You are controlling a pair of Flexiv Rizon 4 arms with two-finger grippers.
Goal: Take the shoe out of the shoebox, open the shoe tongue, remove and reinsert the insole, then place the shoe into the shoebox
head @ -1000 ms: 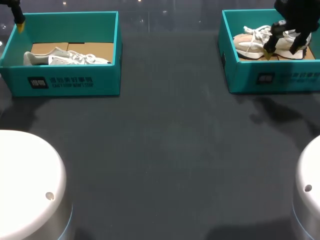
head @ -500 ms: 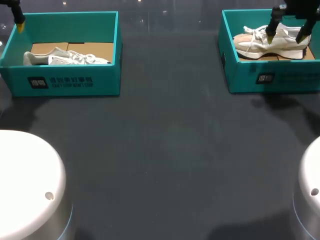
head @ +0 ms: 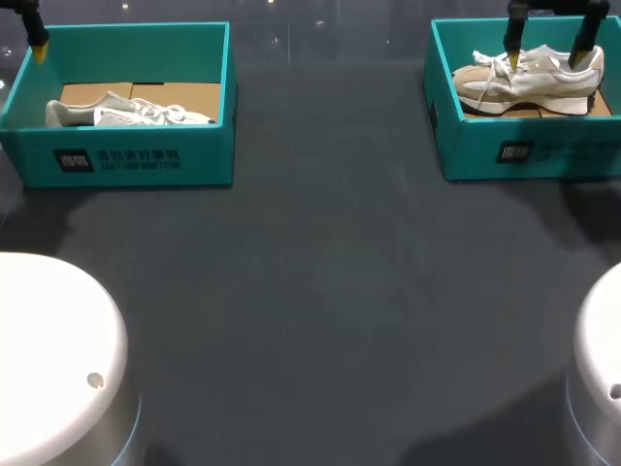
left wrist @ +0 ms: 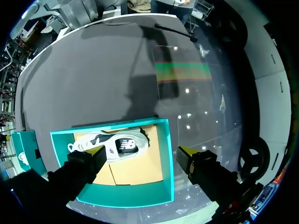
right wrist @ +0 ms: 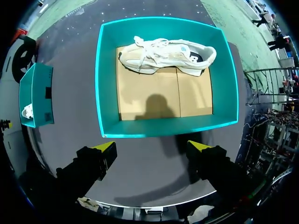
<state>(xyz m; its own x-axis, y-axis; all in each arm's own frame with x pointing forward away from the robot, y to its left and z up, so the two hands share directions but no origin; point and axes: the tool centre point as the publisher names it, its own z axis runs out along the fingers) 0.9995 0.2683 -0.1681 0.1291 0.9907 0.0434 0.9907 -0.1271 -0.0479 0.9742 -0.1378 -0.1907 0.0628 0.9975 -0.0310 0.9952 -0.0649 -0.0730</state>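
Two teal shoeboxes stand well apart at the far corners of the dark tabletop (head: 320, 291), each with a sneaker inside.

The right shoebox (head: 524, 146) holds a beige-and-white shoe (head: 529, 83). It lies on the cardboard floor (right wrist: 159, 100) along the box's far wall, with its laces loose and its toe pointing toward the tabletop's middle. The right claw (right wrist: 153, 147) hangs above that box with its yellow-tipped fingers (right wrist: 107, 148) spread wide and nothing between them. The wrist view shows the shoe (right wrist: 168, 55) lying ahead of the fingers, untouched. In the head view the two fingertips (head: 511, 58) line up over the sneaker's laces and heel.

The left shoebox (head: 116, 107) holds a white shoe (head: 126, 114), resting close to the box's near wall. The left claw (left wrist: 140, 154) is also open — its fingers stand apart above the box, gripping nothing. The white shoe (left wrist: 112, 145) is seen below, between them. From the head view only one yellow fingertip (head: 38, 49) shows, by the left shoebox's far outer corner.

Each wrist camera also catches the other arm's box at the edge of its view — the left shoebox (right wrist: 35, 95) appears well to the side of the right claw.
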